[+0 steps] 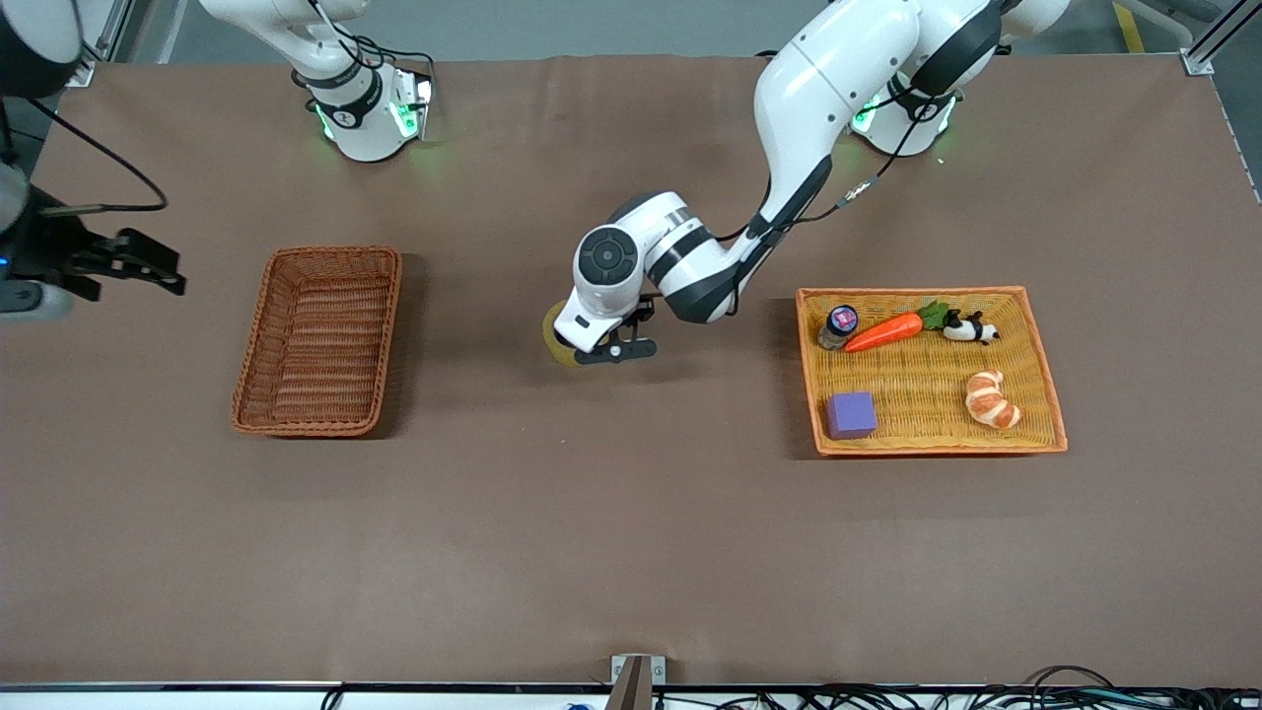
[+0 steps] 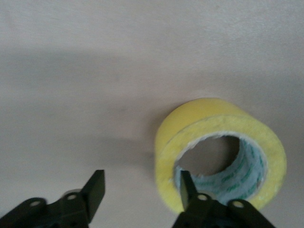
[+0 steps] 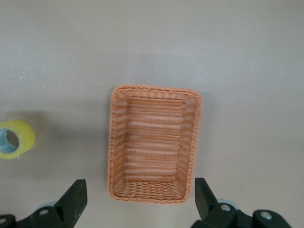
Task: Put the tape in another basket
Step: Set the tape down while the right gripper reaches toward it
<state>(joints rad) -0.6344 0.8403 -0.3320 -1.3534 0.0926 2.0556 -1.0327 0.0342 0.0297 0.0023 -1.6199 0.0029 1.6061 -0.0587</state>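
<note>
The yellowish tape (image 1: 554,340) rests on the brown table between the two baskets, mostly hidden under the left hand. In the left wrist view the tape (image 2: 213,123) shows its open core. My left gripper (image 1: 616,347) is open and low at the tape (image 2: 142,185), with one finger (image 2: 186,186) at the core and the other (image 2: 95,190) well outside the ring. The dark reddish-brown basket (image 1: 335,251) is empty. My right gripper (image 1: 163,268) is open and empty, high over the basket (image 3: 156,89), with the tape (image 3: 16,137) off to one side.
The wide orange-yellow tray (image 1: 1045,394) at the left arm's end holds a small bottle (image 1: 840,325), a carrot (image 1: 887,330), a panda toy (image 1: 971,328), a croissant (image 1: 991,398) and a purple cube (image 1: 850,414).
</note>
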